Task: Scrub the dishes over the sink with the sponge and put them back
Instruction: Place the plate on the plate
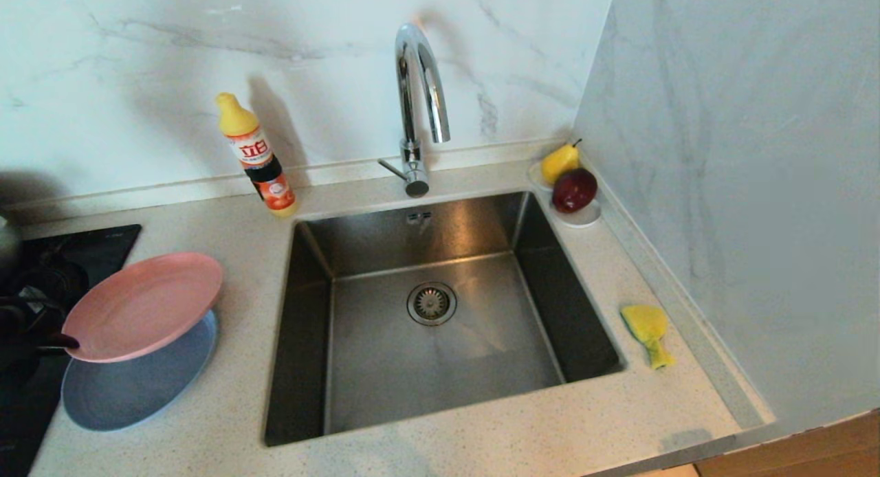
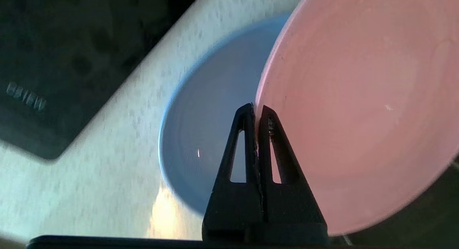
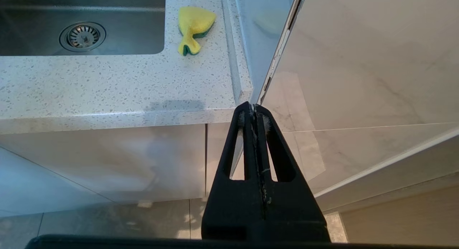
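1. Dishes first, at your far left: the pink plate is tilted up off the counter, its near rim pinched between the closed fingers of the left gripper, and it hangs over the light-blue plate, which lies flat on the speckled worktop beside the black hob. You can count two plates; no bowl shows in any view.

2. Moving right, one detergent bottle stands against the backsplash, then the one steel sink, empty and dry-looking, with its strainer drain and one arched tap.

3. Beyond the sink's far right corner, one saucer carries one pear and one dark red fruit.

4. At the sink's right edge lies the single fish-shaped sponge, back on the counter.

5. Your right gripper hangs above and out past the counter's front edge, fingers together on nothing.

6. Progress, as I judge it: you are near the end, putting the plate back. The pink plate is lifted but not yet set down, the scrubbing is done, and the sponge has been put back. Only the pink plate remains to be returned.
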Robot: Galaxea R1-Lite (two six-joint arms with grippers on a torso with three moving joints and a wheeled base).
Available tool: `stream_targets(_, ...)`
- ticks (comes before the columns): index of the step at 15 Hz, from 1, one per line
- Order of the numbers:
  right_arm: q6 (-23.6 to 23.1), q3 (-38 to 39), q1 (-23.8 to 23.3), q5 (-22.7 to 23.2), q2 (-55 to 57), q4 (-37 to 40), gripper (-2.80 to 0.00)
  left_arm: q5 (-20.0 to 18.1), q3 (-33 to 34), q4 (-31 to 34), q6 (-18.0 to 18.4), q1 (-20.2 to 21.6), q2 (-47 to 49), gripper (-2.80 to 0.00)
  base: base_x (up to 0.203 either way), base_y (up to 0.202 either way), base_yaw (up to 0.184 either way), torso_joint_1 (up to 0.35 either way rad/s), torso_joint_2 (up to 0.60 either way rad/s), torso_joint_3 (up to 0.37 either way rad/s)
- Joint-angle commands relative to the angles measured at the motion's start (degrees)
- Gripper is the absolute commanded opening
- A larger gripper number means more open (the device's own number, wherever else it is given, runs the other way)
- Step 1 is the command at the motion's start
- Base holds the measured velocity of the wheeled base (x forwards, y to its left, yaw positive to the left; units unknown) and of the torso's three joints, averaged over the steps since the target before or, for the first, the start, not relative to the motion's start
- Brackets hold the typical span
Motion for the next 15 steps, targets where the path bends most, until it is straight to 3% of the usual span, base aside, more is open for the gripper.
stream_targets(1, 0.0, 0.0, 0.0, 0.0, 0.1, 0.0, -2.80, -0.2, 2.6, -2.3, -0.2, 0.0, -0.1, -2.80, 0.000, 0.000, 0.000, 0.000, 0.00, 0.000)
stream_targets(10, 0.0, 0.0, 0.0, 0.0, 0.1, 0.0, -2.80, -0.3, 9.2, -2.4, 1.5, 0.1, -6.7, -2.80, 0.000, 0.000, 0.000, 0.000, 0.00, 0.000)
stream_targets(15, 0.0, 0.1, 0.0, 0.0, 0.1, 0.0, -2.80, -0.2, 9.7, -2.4, 2.0, 2.9, -6.8, -2.80, 0.000, 0.000, 0.000, 0.000, 0.00, 0.000)
